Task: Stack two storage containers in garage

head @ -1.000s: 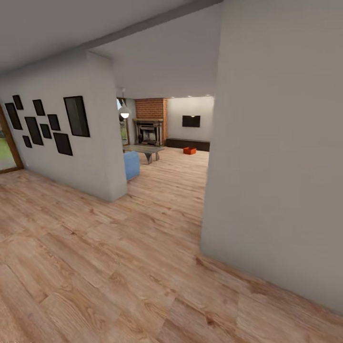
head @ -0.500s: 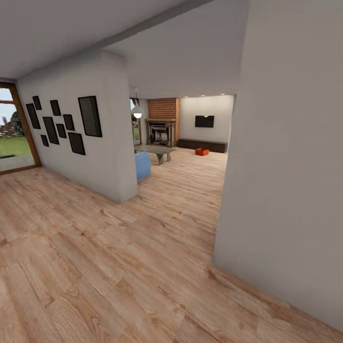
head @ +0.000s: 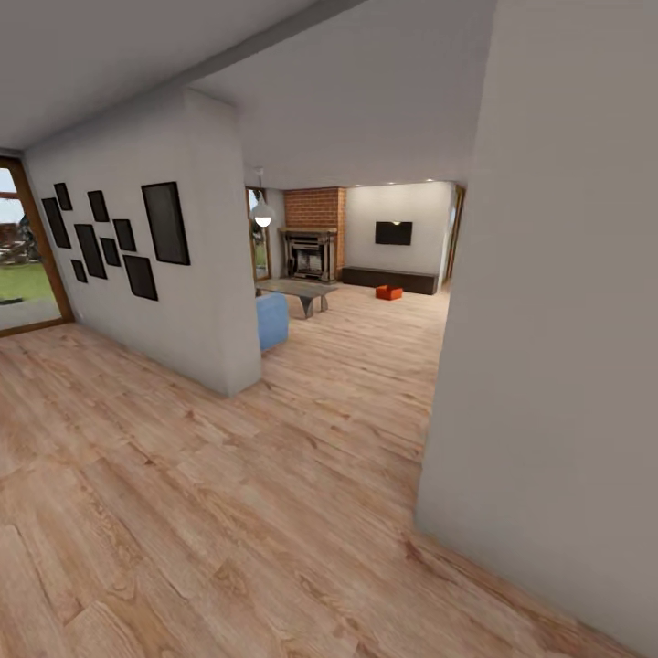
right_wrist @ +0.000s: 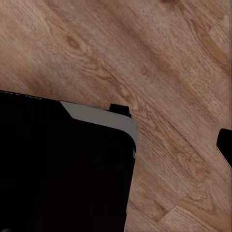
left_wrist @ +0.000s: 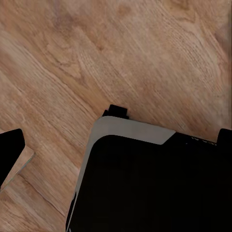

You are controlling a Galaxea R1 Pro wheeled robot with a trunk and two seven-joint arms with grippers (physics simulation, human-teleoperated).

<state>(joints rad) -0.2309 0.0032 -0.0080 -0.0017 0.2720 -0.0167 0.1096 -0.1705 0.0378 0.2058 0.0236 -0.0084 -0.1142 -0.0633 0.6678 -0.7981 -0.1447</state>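
Far down the hall, in the living room [head: 366, 247], one orange-red storage container [head: 388, 292] sits on the light wood floor in front of the long dark bench [head: 388, 279]; I make out just one at this distance. My left gripper [left_wrist: 121, 137] hangs open over wood planks, its dark fingertips [left_wrist: 10, 152] at opposite edges of the left wrist view with nothing between them. My right gripper [right_wrist: 116, 142] also looks open, one fingertip [right_wrist: 225, 145] showing, the other lost against the black robot base [right_wrist: 63, 169]. The garage is out of view.
A white wall with black picture frames [head: 164, 265] ends in a corner on the left; a large pale wall [head: 557, 347] closes in on the right. Between them wood floor [head: 356, 384] runs past a blue seat [head: 271, 320] and low table [head: 297, 290]. A glass door [head: 23, 251] stands far left.
The whole head view has swung, so the camera turned: more of the glass door came into sight at left and the right wall slid rightward. The container stays where it was.
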